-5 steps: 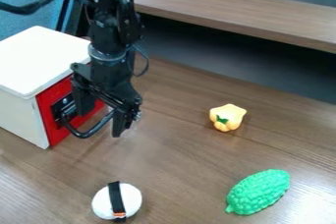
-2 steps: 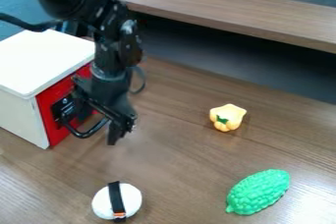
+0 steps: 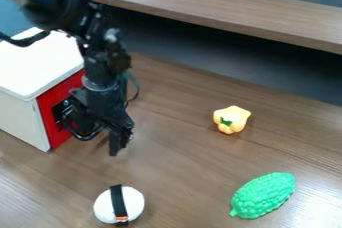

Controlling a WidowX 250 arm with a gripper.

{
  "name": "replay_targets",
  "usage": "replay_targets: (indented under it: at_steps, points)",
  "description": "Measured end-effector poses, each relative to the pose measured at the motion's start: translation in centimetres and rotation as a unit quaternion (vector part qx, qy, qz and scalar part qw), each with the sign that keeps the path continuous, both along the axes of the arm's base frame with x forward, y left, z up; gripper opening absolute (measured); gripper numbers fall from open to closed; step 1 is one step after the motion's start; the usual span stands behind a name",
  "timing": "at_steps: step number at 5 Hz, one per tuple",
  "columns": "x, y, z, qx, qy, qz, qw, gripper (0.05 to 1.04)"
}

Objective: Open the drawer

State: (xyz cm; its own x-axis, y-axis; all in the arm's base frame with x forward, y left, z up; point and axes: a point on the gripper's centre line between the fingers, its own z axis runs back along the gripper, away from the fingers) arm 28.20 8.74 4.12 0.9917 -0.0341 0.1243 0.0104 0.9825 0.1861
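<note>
Wooden table point(image 3: 187, 167), arm point(image 3: 100, 62) bent downward from upper left, jaws point(image 3: 99, 138) apart at drawer handle point(image 3: 78, 136)

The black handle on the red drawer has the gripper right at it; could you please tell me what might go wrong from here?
The gripper overlaps the curved handle at an angle, so it might slip off when pulling.
The white-topped cabinet sits on the table with no visible brace, so it could slide instead of the drawer opening.
</note>
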Motion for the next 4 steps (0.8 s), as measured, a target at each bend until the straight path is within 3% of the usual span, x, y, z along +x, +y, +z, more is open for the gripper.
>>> replay_targets:
  at_steps: [1, 2, 4]
  points:
    - [0.4, -0.7, -0.3, -0.064, -0.027, -0.037, 0.9969, 0.998]
    - [0.7, -2.1, -0.7, -0.087, -0.026, -0.064, 0.9938, 0.997]
    - [1.2, -7.3, -1.1, -0.105, 0.004, -0.137, 0.9849, 0.998]
